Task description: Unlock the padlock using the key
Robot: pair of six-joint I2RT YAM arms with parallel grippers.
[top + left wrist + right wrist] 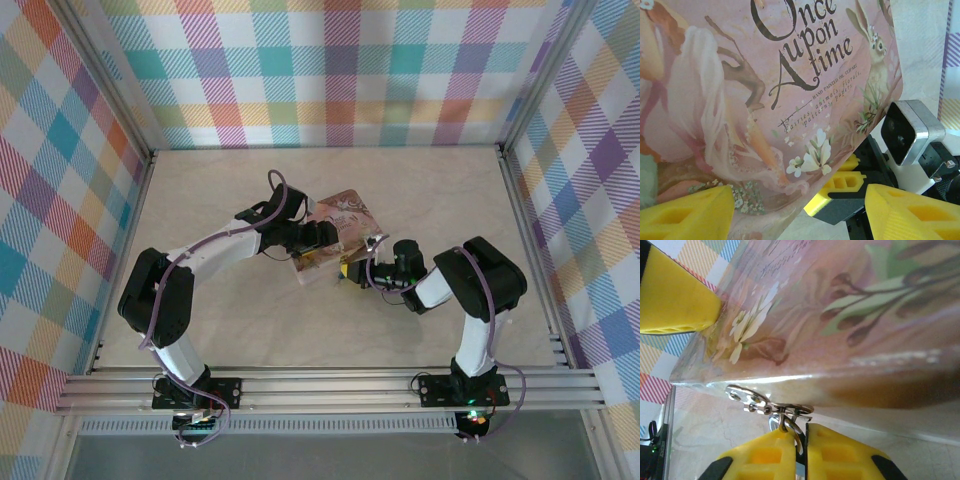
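The pink illustrated tin (340,215) stands tilted on the table, and its lid (765,100) is close to the left wrist camera. My left gripper (312,240) is open at the tin's left end. One yellow finger (675,295) rests against the lid near its corner. The other finger (910,210) is apart from the tin's edge. At the tin's silvery hasp (747,396), my right gripper (806,432) is shut on the padlock. Its thin silvery shackle (792,427) hooks through the hasp and runs down between the pads. The padlock's body is mostly hidden by the fingers. The key is hidden.
The right gripper's yellow finger (840,185) and its wrist camera (910,130) sit just beyond the tin's lower corner. Checked walls (330,70) enclose the beige table (250,320) on three sides. Both arms meet at the tin near the table's middle.
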